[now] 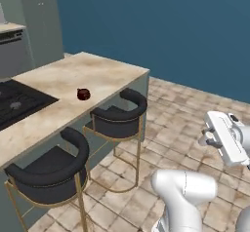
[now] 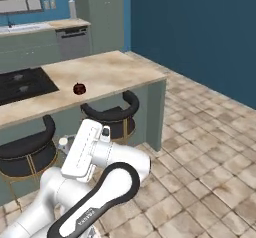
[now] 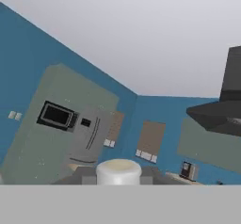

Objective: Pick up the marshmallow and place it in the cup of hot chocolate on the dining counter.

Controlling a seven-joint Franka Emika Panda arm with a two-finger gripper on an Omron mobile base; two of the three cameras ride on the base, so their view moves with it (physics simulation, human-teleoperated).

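Marshmallow (image 3: 118, 170) pinched between the gripper's (image 3: 118, 180) fingers at 6 o'clock of the hand view, the arm raised beside the stools; cup of hot chocolate (image 1: 83, 94) waits on the dining counter (image 1: 97, 72) at 10 o'clock; pickup apparently done, carry and release remain.

Cooktop (image 1: 19, 104) running off left edge. Near stool (image 1: 49, 172) cut at bottom. Cup (image 1: 83, 94) too small to show contents. My fingers showing, gripping marshmallow.
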